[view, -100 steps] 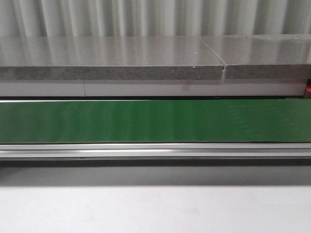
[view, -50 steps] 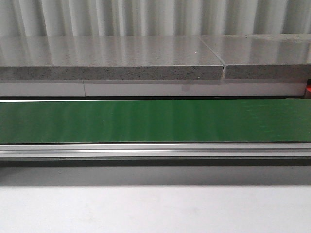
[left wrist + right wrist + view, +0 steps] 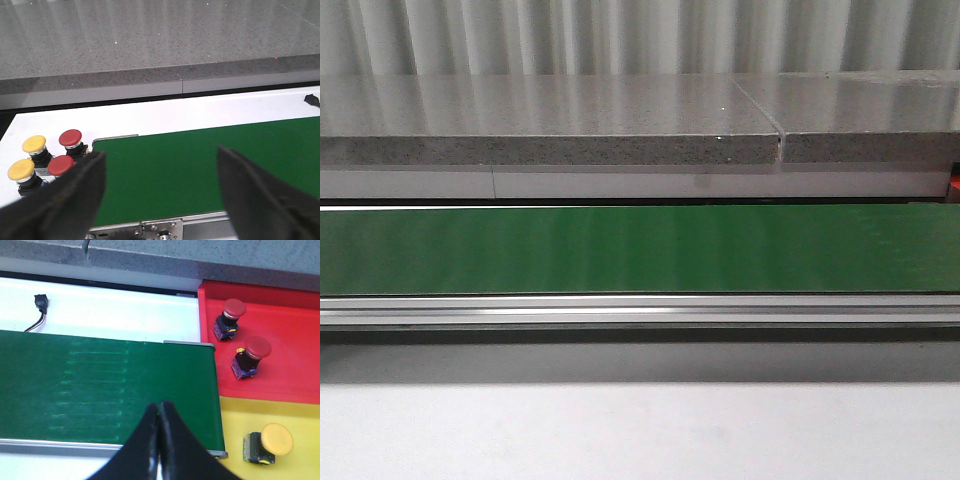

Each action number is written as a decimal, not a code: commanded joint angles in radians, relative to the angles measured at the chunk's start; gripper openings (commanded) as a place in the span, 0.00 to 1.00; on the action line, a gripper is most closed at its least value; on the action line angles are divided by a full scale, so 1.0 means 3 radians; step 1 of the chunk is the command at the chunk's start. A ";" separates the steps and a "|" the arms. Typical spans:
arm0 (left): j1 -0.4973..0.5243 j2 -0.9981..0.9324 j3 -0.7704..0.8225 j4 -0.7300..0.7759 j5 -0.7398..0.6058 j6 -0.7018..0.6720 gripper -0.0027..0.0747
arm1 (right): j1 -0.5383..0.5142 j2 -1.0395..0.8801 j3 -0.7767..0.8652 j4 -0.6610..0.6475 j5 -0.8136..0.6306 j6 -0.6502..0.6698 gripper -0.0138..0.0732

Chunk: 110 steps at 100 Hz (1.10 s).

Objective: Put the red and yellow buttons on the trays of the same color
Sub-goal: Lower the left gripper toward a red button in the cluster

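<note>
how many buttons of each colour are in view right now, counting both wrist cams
red mushroom-head push buttons: 4 (two beside the green belt, two on the red tray)
yellow mushroom-head push buttons: 3 (two beside the belt, one on the yellow tray)
total: 7
</note>
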 commanded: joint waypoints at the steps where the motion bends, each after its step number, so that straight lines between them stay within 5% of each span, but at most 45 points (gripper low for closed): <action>1: -0.0024 0.0026 -0.0093 0.0000 -0.0252 0.0004 0.96 | 0.0008 -0.0021 -0.0083 -0.0010 -0.0193 -0.0020 0.08; 25: -0.0024 0.0081 -0.0114 0.0045 -0.0359 -0.0085 0.86 | 0.0008 -0.0021 -0.0083 -0.0010 -0.0193 -0.0020 0.08; 42: 0.0138 0.0480 -0.0301 0.0669 -0.0346 -0.1109 0.86 | 0.0008 -0.0021 -0.0083 -0.0010 -0.0193 -0.0020 0.08; 54: 0.0393 0.0908 -0.0519 0.0813 -0.0332 -0.1415 0.86 | 0.0008 -0.0021 -0.0083 -0.0010 -0.0190 -0.0020 0.08; 86: 0.1098 0.1972 -0.1031 0.0511 -0.0057 -0.1430 0.86 | 0.0008 -0.0021 -0.0083 -0.0010 -0.0187 -0.0020 0.08; 110: 0.1199 0.2710 -0.1332 0.0419 -0.0015 -0.1430 0.86 | 0.0008 -0.0021 -0.0083 -0.0010 -0.0187 -0.0020 0.08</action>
